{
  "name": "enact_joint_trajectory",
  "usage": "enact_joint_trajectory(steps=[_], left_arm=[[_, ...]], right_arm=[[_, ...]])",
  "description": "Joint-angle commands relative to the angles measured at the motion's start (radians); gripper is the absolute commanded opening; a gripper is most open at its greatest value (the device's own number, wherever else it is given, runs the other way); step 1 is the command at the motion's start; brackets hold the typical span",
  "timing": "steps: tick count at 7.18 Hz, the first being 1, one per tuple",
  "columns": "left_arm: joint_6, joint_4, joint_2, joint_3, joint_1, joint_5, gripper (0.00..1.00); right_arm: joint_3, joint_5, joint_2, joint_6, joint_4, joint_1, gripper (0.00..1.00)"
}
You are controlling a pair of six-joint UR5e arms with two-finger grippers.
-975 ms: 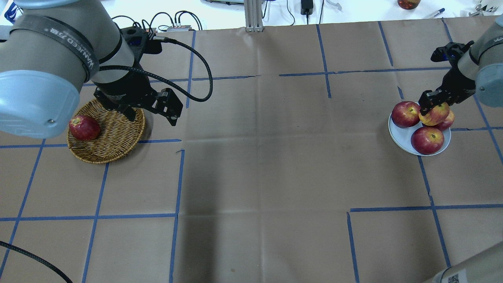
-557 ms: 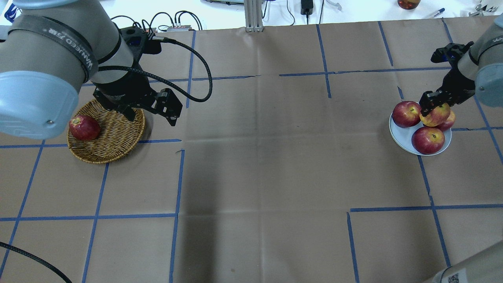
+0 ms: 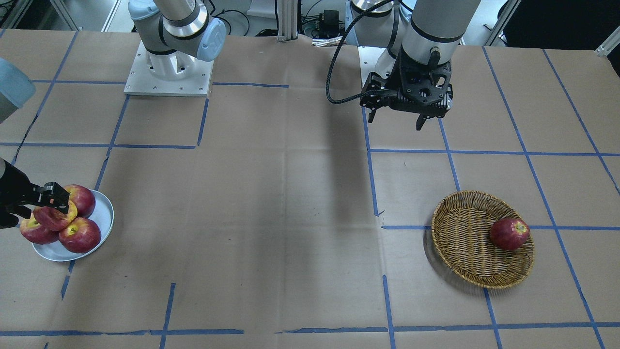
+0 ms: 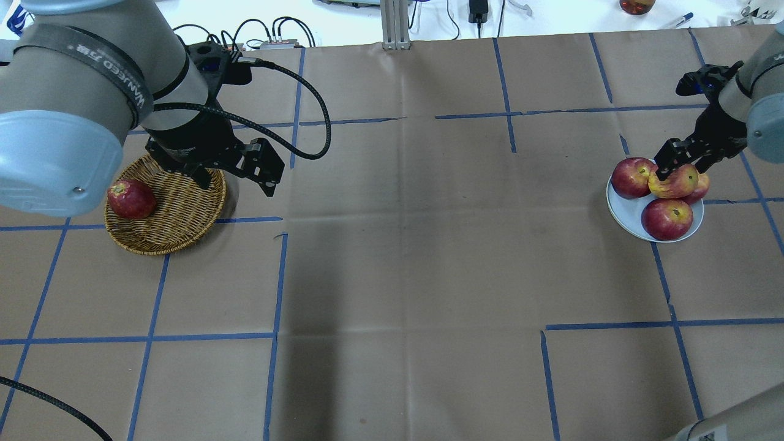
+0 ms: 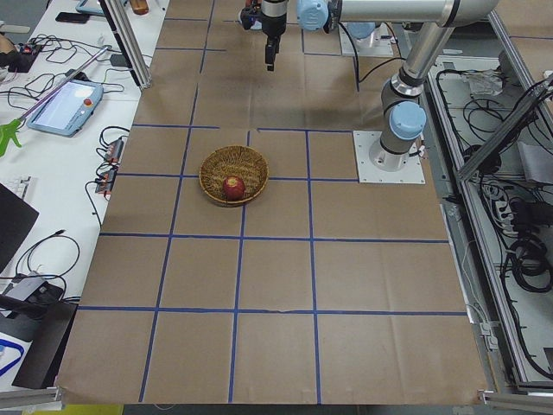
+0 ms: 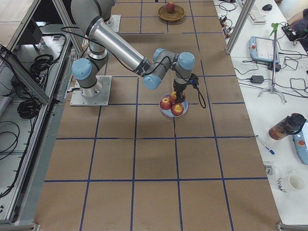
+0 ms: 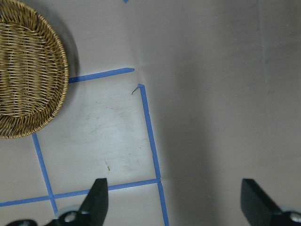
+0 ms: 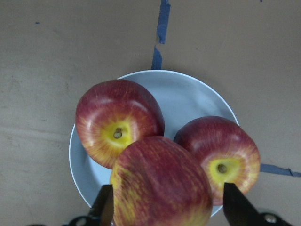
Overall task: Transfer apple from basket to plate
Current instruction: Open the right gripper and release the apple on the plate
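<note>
The streaked yellow-red apple (image 4: 674, 182) rests tilted on top of the darker apples on the silvery plate (image 4: 625, 208). It also shows in the right wrist view (image 8: 160, 183). My right gripper (image 4: 683, 162) stands just over it, open, with one finger against its side and a small gap at the other finger (image 8: 235, 207). The wicker basket (image 4: 184, 214) stands at the left with one dark red apple (image 4: 130, 199) in it. My left gripper (image 4: 236, 182) hovers open and empty beside the basket (image 7: 28, 66).
Three darker apples lie on the plate (image 8: 188, 99), among them one (image 4: 631, 177) and another (image 4: 667, 218). Blue tape lines cross the brown paper. A post (image 4: 395, 24) and cables stand at the far edge.
My right gripper has opened and drawn back a little. The streaked apple has dropped and tipped onto the other apples. The left arm has not moved.
</note>
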Motion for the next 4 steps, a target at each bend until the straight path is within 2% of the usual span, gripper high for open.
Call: enact_joint_trajectory(steps=[1, 3, 4], left_arm=[[0.001, 0.000, 0.000, 0.000, 0.000, -0.001, 0.99], [0.001, 0.002, 0.000, 0.002, 0.000, -0.001, 0.99], [0.001, 0.002, -0.002, 0.002, 0.000, -0.001, 0.99]], right_arm=[[-0.072, 0.001, -0.038, 0.001, 0.106, 0.014, 1.00], [-0.194, 0.001, -0.075, 0.061, 0.305, 0.089, 1.00], [-0.242, -0.005, -0.099, 0.152, 0.385, 0.145, 1.00]])
